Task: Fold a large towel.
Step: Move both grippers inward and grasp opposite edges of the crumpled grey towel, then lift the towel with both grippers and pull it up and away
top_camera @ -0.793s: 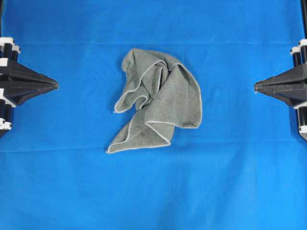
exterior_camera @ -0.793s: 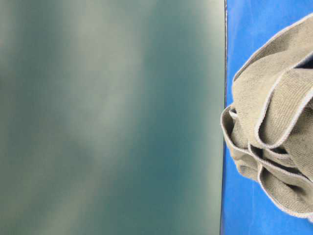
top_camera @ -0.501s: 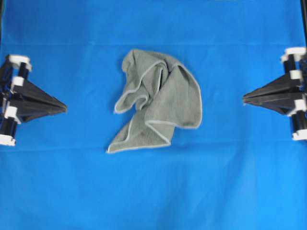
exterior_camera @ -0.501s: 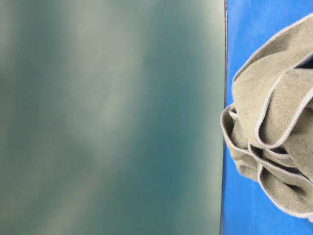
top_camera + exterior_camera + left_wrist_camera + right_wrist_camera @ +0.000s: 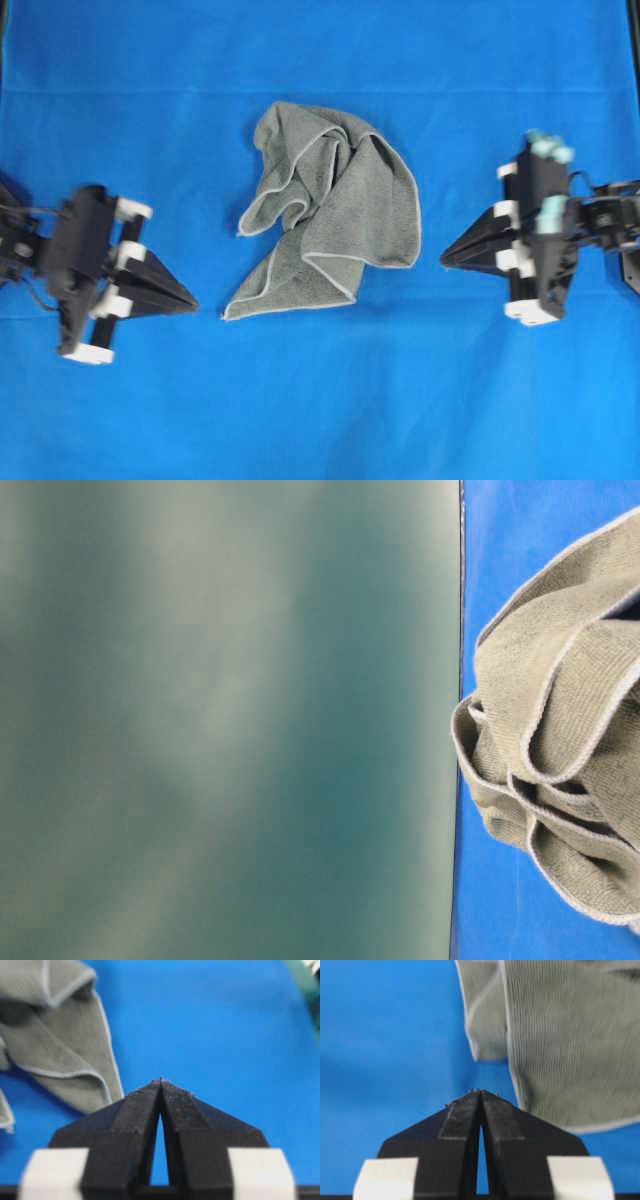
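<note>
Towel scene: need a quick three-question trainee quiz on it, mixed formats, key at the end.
1. True or false: the towel lies flat and fully spread on the blue sheet.
2. Multiple choice: the left gripper is A) shut on a towel corner, B) shut and apart from the towel, C) wide open above the towel.
3. Short answer: in the overhead view, on which side of the towel is the right gripper, and does it touch the cloth?

Key
1. False: it lies crumpled, with layers overlapping and its pale hem curling through the folds.
2. B.
3. On the right of the towel, fingertips together and pointing at it, with blue sheet showing between them: no contact.
</note>
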Available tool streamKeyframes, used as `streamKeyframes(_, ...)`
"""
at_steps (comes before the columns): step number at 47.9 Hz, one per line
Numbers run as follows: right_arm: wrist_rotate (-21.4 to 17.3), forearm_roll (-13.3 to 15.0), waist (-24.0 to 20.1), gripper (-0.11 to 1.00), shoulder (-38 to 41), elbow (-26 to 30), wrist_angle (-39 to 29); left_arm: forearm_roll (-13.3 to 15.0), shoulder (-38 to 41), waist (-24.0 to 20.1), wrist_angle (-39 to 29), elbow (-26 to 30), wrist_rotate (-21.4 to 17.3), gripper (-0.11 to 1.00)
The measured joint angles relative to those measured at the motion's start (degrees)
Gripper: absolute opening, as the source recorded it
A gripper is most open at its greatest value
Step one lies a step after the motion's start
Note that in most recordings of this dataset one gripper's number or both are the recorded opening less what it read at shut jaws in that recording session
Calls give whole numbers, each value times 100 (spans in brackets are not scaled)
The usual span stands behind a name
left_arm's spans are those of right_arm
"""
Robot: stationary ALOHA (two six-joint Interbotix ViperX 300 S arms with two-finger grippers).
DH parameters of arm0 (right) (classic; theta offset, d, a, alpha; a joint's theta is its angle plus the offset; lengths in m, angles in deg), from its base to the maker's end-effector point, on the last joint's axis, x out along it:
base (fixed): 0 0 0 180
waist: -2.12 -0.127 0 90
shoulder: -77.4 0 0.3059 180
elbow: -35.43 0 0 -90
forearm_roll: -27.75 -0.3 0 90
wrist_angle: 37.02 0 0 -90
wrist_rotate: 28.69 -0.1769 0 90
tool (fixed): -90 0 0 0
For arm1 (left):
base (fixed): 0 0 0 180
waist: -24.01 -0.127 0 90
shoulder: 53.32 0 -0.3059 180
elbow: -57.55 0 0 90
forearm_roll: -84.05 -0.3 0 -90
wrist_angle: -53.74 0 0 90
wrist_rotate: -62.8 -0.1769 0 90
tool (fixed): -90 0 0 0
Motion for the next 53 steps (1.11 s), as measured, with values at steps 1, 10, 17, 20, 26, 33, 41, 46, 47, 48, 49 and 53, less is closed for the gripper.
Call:
streamKeyframes(1,-18,9,0,2,88,18,0,0,176,26,0,62,0,14)
streamKeyframes(10,-149,9,0,45,914,202,0,-9,1424,70,-229,589,26,64)
streamKeyframes(17,-158,0,0,63,1424,281,185,-9,2145,79,-554,976,0,70)
streamKeyframes(20,-158,9,0,61,1591,316,308,-18,2417,79,-624,1116,-53,70)
streamKeyframes(26,-158,9,167,61,1960,396,615,-44,2795,44,-659,1239,-114,70)
streamKeyframes(33,-141,62,536,61,2347,448,905,-53,2865,-141,-642,1222,-88,70)
streamKeyframes(41,-132,167,870,61,2760,492,1099,-62,2874,-396,-589,1134,-105,70)
streamKeyframes(46,-114,176,923,60,2892,536,1151,-62,2892,-545,-633,1134,-114,64)
streamKeyframes(47,-105,185,923,59,2918,545,1160,-62,2900,-554,-650,1125,-105,61)
streamKeyframes(48,-97,176,923,59,2936,545,1160,-62,2900,-580,-668,1134,-114,57)
streamKeyframes(49,-88,185,923,58,2944,554,1169,-62,2909,-606,-686,1134,-114,52)
streamKeyframes(53,-97,185,923,45,2971,571,1169,-62,2918,-694,-826,1151,-105,26)
